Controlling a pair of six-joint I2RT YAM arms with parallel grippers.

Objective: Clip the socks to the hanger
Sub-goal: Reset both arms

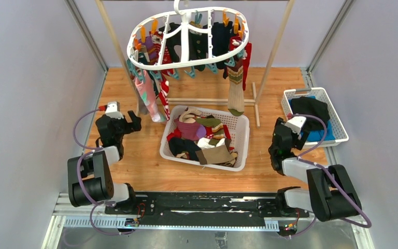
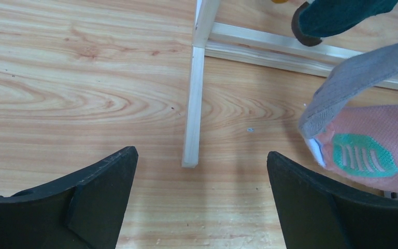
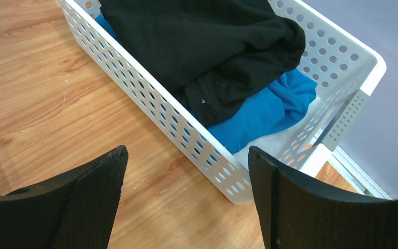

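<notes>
Several socks (image 1: 236,85) already hang clipped to the hanger (image 1: 186,65) at the far side, but a heap of loose socks (image 1: 202,137) waits in the middle basket (image 1: 244,136), while the left end effector (image 2: 202,155) and right end effector (image 3: 186,153) hover wide open, holding nothing.

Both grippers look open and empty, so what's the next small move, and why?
Probably swing the left gripper toward the middle basket and down onto one of the loose socks. Its jaws stand open and empty over the tabletop beside a hanging pink sock, and the basket holds a heap of unclipped socks.
</notes>
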